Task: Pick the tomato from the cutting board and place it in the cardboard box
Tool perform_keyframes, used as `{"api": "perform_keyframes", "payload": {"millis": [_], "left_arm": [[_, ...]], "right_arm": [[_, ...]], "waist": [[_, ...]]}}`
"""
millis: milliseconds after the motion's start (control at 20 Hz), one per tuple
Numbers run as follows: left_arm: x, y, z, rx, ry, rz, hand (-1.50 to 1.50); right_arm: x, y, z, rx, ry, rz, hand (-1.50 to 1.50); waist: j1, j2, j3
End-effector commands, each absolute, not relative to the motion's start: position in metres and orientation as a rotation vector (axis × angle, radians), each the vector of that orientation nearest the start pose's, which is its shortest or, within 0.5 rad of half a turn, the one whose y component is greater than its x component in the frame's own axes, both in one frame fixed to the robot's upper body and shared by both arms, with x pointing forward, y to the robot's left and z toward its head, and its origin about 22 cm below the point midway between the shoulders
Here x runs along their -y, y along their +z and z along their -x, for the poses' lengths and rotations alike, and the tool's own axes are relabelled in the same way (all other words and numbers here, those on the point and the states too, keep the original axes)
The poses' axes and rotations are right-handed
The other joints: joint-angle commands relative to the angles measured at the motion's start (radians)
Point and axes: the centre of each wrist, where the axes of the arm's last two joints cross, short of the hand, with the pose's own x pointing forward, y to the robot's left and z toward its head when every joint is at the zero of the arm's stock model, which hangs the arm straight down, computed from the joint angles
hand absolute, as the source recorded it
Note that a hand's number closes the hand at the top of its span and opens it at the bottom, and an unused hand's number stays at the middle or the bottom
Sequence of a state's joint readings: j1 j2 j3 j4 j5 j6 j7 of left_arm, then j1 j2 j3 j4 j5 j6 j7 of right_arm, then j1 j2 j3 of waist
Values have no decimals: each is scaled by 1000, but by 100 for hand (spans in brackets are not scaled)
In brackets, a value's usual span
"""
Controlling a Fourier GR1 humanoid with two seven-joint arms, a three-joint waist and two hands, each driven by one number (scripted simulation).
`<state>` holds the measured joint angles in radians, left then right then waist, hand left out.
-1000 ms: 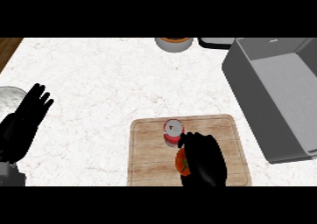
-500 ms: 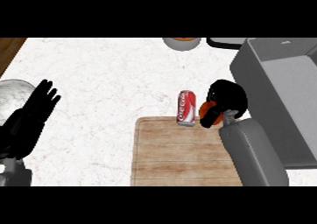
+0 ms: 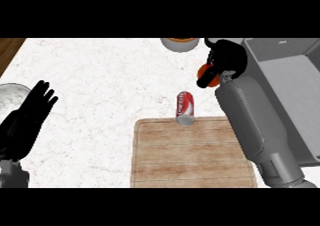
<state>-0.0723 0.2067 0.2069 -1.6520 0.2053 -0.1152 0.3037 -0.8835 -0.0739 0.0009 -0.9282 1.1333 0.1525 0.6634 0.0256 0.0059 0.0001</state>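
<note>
The left hand [image 3: 25, 121] is resting at the left side of the counter [image 3: 104, 75], fingers straight and spread, touching nothing. The cutting board [image 3: 188, 159] is lying near the front edge, and a red can [image 3: 184, 107] is lying across its far rim.

Further right, the right hand [image 3: 224, 57] is hanging above the counter just beside the left wall of the grey box [image 3: 287, 79]. Its fingers are curling round the tomato [image 3: 205, 75], which is showing only as an orange patch beneath them. As far as this steep view is allowing a judgement, the tomato is not yet over the box's opening.

Hazards:
- Opening the fingers here is likely sending the tomato onto the counter.
- Travelling too low is risking a knock against the box wall.
</note>
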Motion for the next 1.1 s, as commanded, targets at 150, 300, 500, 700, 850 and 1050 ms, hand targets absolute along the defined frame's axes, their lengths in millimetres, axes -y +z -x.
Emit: {"api": "perform_keyframes", "payload": {"millis": [150,300,500,700,850,1050], "left_arm": [[-311,48,-237,1437,54,-38,0],[-325,56,-253,1430,34,-59,0],[-323,49,-250,1428,59,-54,0],[-313,44,-242,1438,45,-50,0],[-311,51,-243,1446,42,-45,0],[-317,65,-253,1446,50,-58,0]], "right_arm": [[111,191,-414,1166,729,1292,150],[104,229,-414,1172,610,1404,150],[126,243,-410,1124,498,1480,150],[162,268,-406,1099,424,1533,150],[186,267,-416,1075,400,1562,150],[214,261,-408,1004,481,1556,150]], "waist": [[-17,-10,0],[-23,-7,-1],[-28,-9,0],[-29,-9,0],[-21,-6,0],[-30,-9,0]]}}
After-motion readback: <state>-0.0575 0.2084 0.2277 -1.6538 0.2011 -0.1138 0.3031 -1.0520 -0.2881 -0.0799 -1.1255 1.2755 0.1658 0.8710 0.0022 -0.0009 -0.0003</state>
